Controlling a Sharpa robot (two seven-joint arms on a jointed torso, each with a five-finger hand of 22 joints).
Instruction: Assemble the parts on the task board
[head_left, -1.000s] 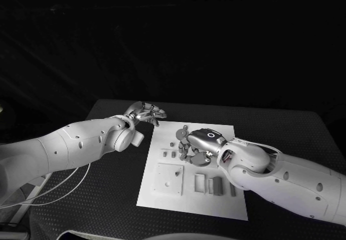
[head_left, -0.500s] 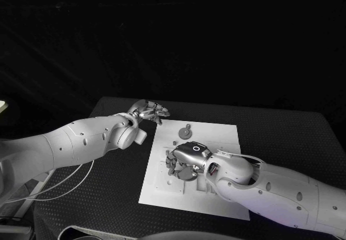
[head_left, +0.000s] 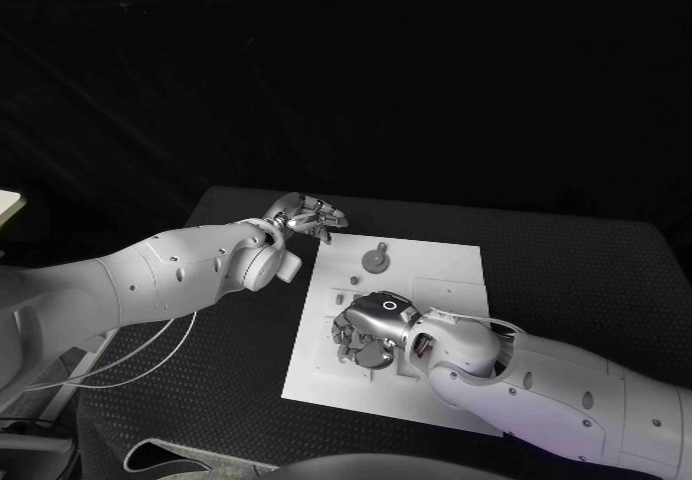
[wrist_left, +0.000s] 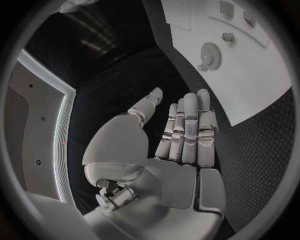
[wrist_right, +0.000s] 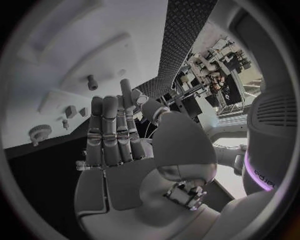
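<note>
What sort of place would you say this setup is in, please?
Probably a robotics lab or test bench: a black table bears a white task board, and equipment racks stand in the room behind, seen from the right wrist.

Right hand masks the board's middle
The right hand covers part of the task board; parts beneath it can't be seen.

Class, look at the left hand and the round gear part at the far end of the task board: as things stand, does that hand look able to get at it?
Probably yes. The left hand is open beside the task board, holding nothing, and nothing lies between it and the gear.
</note>
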